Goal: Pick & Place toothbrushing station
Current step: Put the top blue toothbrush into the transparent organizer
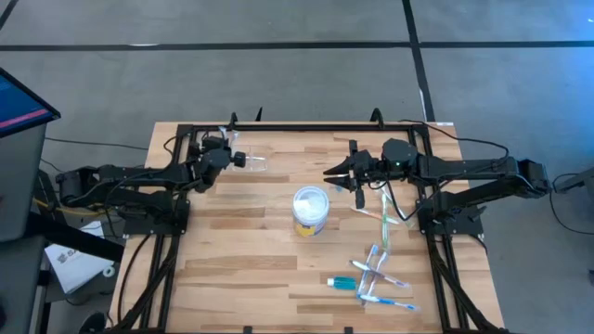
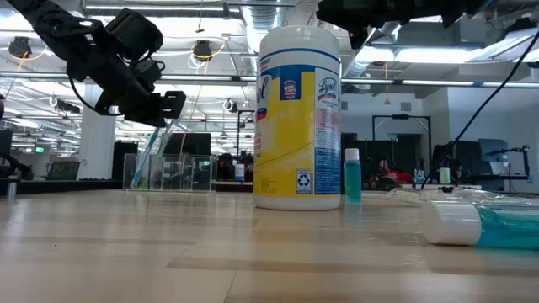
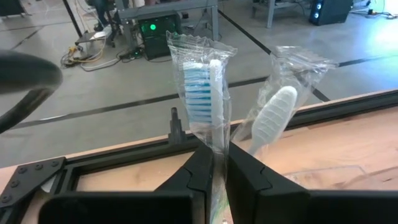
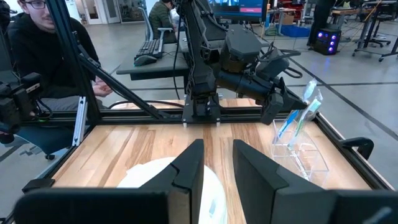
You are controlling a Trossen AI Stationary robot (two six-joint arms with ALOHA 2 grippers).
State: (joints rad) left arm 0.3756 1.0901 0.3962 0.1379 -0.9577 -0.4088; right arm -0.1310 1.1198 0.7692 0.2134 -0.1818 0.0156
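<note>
1. High view: the toothbrushing station (image 1: 256, 163) stands near the table's far edge, well left of the wipes tub (image 1: 311, 210). The left gripper (image 1: 238, 160) hovers at it; loose toothbrushes (image 1: 379, 276) remain unplaced right of the tub.
2. Low view: a wrapped brush already leans in the station (image 2: 168, 171).
3. Left wrist view: the fingers (image 3: 199, 177) are clamped on a wrapped toothbrush (image 3: 202, 93).
4. Right wrist view: the right gripper (image 4: 216, 163) hangs empty, released, above the tub.

Left arm reaches toward the desk's far edge, near its far-left corner; the left gripper (image 1: 238, 160) has its fingers (image 3: 198, 173) pressed together. Right arm extends over the desk's middle; the right gripper (image 1: 330, 172) hovers, fingers (image 4: 189, 167) parted.
</note>
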